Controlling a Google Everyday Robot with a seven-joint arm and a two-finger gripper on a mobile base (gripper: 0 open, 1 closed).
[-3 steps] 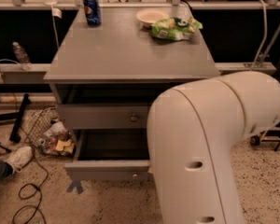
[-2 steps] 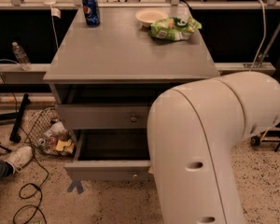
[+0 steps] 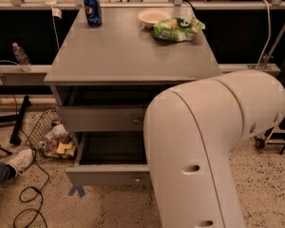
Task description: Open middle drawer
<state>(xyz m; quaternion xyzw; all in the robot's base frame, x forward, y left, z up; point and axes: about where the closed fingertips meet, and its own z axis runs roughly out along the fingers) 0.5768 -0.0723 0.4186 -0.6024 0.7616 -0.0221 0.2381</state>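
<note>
The grey cabinet (image 3: 128, 51) stands in the middle of the camera view. The top drawer (image 3: 102, 118) has a medium-height grey front with a small round knob (image 3: 136, 121). It sits slightly forward, with a dark gap above it. Below it, the middle, slimmer drawer front (image 3: 104, 175) is pulled far out, and its dark inside shows. A large white link of my arm (image 3: 204, 146) fills the lower right and covers the right part of both fronts. My gripper is out of view, hidden behind or below this arm link.
On the cabinet top stand a blue soda can (image 3: 92, 11), a white bowl (image 3: 153, 17) and a green snack bag (image 3: 178, 28). A wire basket of trash (image 3: 50, 137), cables (image 3: 28, 194), a water bottle (image 3: 20, 56) and someone's shoe (image 3: 16, 161) lie left.
</note>
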